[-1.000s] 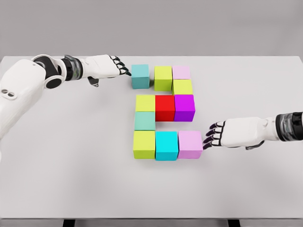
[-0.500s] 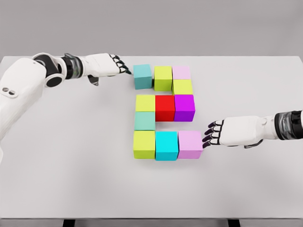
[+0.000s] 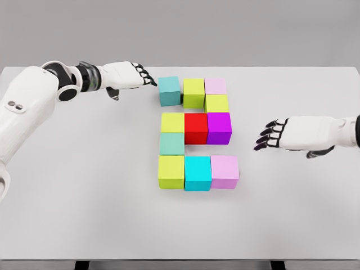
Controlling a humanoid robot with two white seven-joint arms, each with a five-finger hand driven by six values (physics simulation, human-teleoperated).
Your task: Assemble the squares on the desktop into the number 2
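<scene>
Coloured cubes lie on the white table [image 3: 84, 214] in the shape of a 2. The top row has a teal cube [image 3: 169, 90], a lime cube [image 3: 193, 92] and a pale pink cube [image 3: 215, 86], with another lime cube [image 3: 217, 103] under the pink one. The middle row is lime [image 3: 172, 122], red [image 3: 196, 127], magenta [image 3: 219, 127]. A mint cube [image 3: 171, 144] links down to the bottom row: lime [image 3: 171, 171], cyan [image 3: 197, 172], pink [image 3: 225, 171]. My left hand [image 3: 143, 77] hovers just left of the teal cube, fingers extended. My right hand [image 3: 269, 135] is open, well right of the magenta cube.
My left hand pushed the teal cube right, closer to the lime cube. My right hand left the bottom pink cube and moved up and to the right.
</scene>
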